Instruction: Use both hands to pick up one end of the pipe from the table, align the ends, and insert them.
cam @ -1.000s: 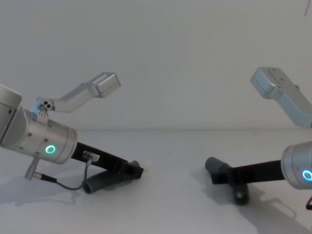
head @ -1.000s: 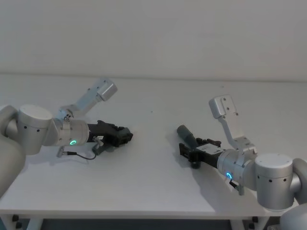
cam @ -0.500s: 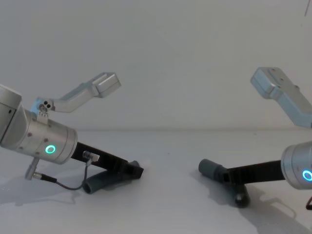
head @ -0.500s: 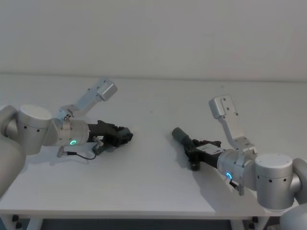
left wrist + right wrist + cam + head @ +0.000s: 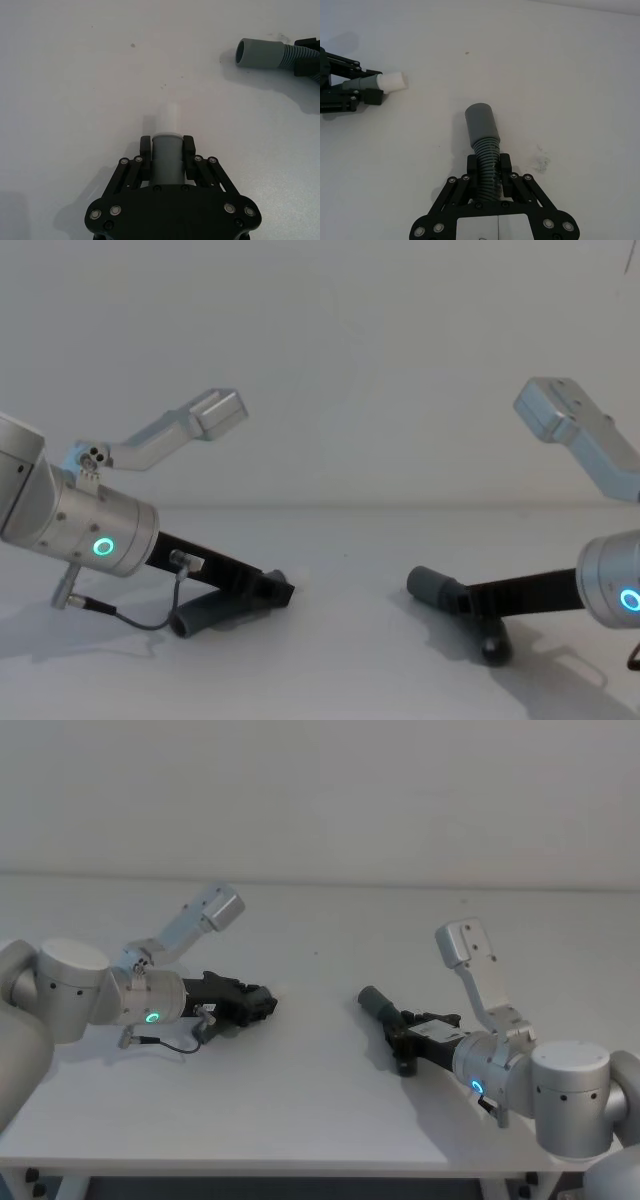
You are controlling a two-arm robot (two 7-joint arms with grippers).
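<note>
left gripper [image 5: 167,146] clamps smooth white-tipped cuff [image 5: 167,162] | right gripper [image 5: 490,166] clamps grey ribbed hose [image 5: 485,149]

The counter [image 5: 320,1110] is a plain matte white surface with a pale wall behind its far edge. Take its middle as the dial's centre. The left hose piece [image 5: 205,614], dark grey and ribbed, sits at about 9 o'clock, with its open ribbed end down on the surface. Its tipped cuff [image 5: 166,160] and white tip [image 5: 170,116] point toward 3 o'clock. The right hose piece [image 5: 378,1004] sits at about 3 o'clock, well apart from the first. Its plain cuff [image 5: 481,124] is tilted up off the white, with a shadow beneath, and aims toward 11 o'clock. A few dark specks [image 5: 132,45] and a faint smudge [image 5: 540,162] mark the surface.
</note>
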